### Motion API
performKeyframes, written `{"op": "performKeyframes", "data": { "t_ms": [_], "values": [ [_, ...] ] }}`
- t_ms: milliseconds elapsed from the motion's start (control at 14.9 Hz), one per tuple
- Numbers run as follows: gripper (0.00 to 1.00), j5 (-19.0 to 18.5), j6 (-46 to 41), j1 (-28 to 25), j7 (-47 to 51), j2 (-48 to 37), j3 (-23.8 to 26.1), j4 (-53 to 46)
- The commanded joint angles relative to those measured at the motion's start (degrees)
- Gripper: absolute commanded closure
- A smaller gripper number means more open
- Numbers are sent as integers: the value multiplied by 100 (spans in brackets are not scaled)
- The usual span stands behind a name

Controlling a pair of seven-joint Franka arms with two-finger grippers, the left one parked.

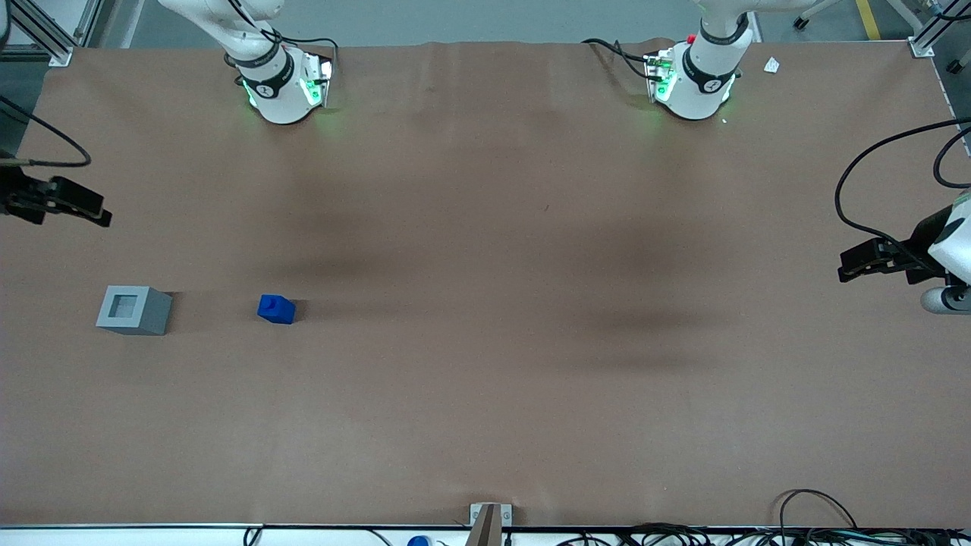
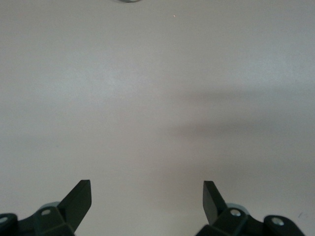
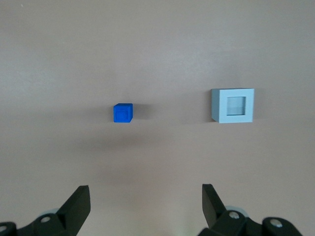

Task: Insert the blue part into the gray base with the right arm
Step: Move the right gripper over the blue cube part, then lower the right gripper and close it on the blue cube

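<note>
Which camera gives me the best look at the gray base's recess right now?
The right wrist view: it looks straight down into the gray base, showing the square recess, with the blue part beside it and the open gripper above the table. The front view shows the base smaller. The left wrist view shows only bare table.

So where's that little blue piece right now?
The blue part sits on the table beside the gray base, untouched; the gripper hangs open above them.

The right arm (image 1: 262, 53) — white, black-banded, green-lit at its base — carries a black hand (image 1: 95, 212) with a trailing black cable
</note>
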State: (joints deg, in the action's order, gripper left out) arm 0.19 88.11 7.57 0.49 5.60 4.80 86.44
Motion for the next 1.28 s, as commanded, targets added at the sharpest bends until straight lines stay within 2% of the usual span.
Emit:
{"op": "performKeyframes", "data": {
  "t_ms": [0,134,269,403,873,1075,1209],
  "values": [
    [0,86,538,-36,65,-6,21,627],
    [0,78,1004,-115,118,38,21,1022],
    [0,69,1487,-325,642,73,21,1479],
    [0,60,1621,-501,1153,301,21,1586],
    [0,43,2516,-722,1243,1171,21,1709],
    [0,43,3656,-722,1243,1198,30,2542],
    [0,60,3967,-757,1243,1277,30,2685]
  ]
}}
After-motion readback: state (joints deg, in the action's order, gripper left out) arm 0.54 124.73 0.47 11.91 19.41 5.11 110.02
